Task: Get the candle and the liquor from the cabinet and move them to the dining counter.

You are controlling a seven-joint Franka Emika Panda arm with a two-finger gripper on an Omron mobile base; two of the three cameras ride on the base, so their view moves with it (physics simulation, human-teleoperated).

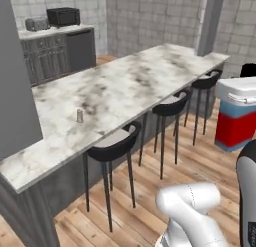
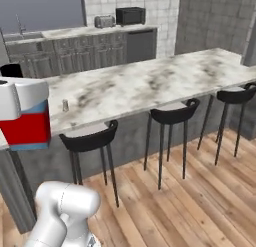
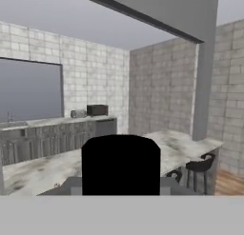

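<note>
The liquor [image 1: 234, 127], a squat bottle with a blue upper part, a red lower part and a black cap [image 1: 248, 70], hangs in the air close to the base cameras. My gripper [image 1: 239, 102] is shut on its upper part. In the right base view the liquor [image 2: 25, 127] and gripper [image 2: 21, 107] sit at the left edge, before the counter's near end. In the hand view the black cap [image 3: 120, 165] looms large. The candle [image 1: 79, 115] stands upright on the dining counter [image 1: 125, 86] near its near end, also seen as the small candle [image 2: 65, 105]. The cabinet is out of view.
Three black stools [image 1: 114, 147] [image 1: 172, 107] [image 1: 206, 82] line the counter's front over a wooden floor. A grey pillar [image 1: 210, 22] rises at the counter's far end. Behind, low dark units carry a toaster [image 1: 36, 24] and a microwave [image 1: 63, 16].
</note>
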